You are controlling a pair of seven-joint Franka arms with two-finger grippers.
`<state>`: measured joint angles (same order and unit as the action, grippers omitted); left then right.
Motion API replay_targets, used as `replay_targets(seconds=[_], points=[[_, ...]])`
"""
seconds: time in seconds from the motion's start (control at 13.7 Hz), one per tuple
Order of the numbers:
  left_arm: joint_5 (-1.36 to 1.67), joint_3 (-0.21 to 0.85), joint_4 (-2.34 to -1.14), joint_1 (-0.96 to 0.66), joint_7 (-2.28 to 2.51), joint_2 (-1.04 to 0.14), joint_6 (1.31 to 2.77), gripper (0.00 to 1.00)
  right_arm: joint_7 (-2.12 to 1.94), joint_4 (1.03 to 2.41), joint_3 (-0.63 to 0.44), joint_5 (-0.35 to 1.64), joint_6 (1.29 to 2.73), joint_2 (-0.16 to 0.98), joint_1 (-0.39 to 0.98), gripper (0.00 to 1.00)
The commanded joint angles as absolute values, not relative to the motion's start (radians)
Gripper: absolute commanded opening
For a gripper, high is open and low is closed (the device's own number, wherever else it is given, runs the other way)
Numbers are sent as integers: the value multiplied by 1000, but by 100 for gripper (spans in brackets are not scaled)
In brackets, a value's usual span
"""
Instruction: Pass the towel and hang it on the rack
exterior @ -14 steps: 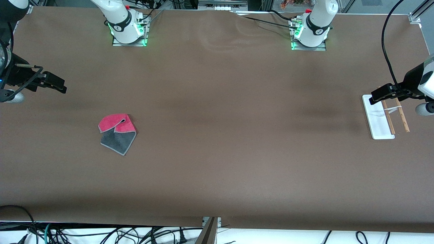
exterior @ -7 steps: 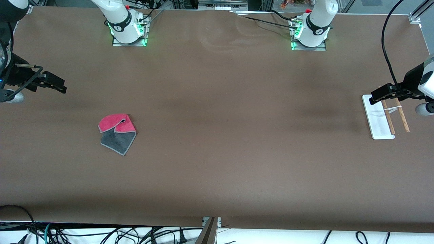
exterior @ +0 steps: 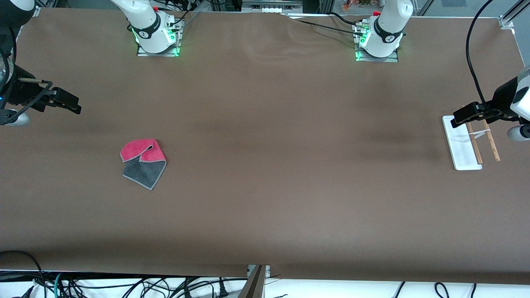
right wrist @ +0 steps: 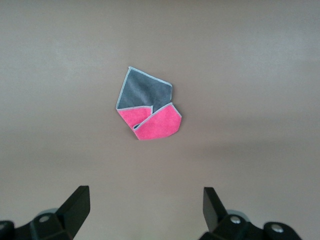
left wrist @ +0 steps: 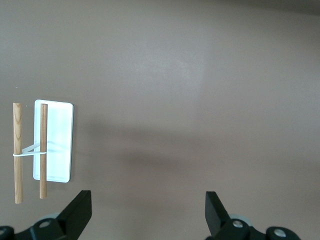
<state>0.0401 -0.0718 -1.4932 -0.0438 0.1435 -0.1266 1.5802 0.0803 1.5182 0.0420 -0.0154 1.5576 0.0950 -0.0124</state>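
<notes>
Brown table, bare but for two things. Right tool up at the right arm's end, fingers spread wide, holding nothing. Towel folded flat, near that tool, untouched. Rack at the left arm's end, under the left tool, likewise wide open and empty. Pickup not yet begun; next, probably a descent onto the towel and a pinch at its fold.

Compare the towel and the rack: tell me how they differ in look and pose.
The towel is soft cloth, pink-red and dark grey, folded over itself; the rack is rigid, a white base carrying two thin wooden rods. The towel lies flat toward the right arm's end of the table; the rack sits toward the left arm's end, its rods raised above the base. Both rest on the table, held by neither gripper.
</notes>
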Motion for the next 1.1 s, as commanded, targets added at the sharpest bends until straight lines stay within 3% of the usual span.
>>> replay_targets(seconds=[0.0, 1.02], points=[[18, -72, -1465, -48, 124, -138, 1563, 100, 77, 1496, 41, -18, 1552, 112, -14, 100], [18, -72, -1468, -48, 124, -138, 1563, 100, 81, 1496, 41, -26, 1557, 138, -11, 100]])
